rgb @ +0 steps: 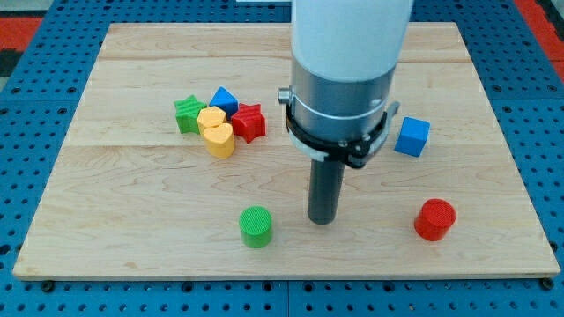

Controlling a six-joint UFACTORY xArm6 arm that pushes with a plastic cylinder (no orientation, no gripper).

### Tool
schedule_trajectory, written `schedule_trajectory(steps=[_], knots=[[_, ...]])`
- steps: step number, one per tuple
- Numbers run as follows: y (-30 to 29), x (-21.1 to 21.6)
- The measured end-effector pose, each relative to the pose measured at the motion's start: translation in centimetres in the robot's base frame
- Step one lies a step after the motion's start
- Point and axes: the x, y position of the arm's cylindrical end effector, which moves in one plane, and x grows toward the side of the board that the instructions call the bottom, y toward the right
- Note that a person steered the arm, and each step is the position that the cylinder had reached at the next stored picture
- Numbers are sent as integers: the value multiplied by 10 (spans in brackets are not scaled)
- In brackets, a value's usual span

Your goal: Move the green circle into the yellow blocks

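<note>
The green circle (256, 226) stands near the board's bottom edge, left of centre. Two yellow blocks sit touching at the upper left: a yellow hexagon-like one (211, 118) and a yellow heart-like one (219, 140) just below it. My tip (322, 219) rests on the board to the right of the green circle, about a block's width of bare wood between them. The yellow blocks lie up and to the left of both.
A green star (188, 114), a blue block (224, 99) and a red star (248, 122) crowd around the yellow blocks. A blue cube (411, 136) sits at the right. A red circle (434, 219) stands at the lower right. The wooden board (132, 220) ends just below the green circle.
</note>
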Motion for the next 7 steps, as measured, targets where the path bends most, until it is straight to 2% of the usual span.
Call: schedule_trajectory(steps=[1, 2, 4, 7], knots=[[-13, 30], [-69, 29], [-165, -2], [-182, -39]])
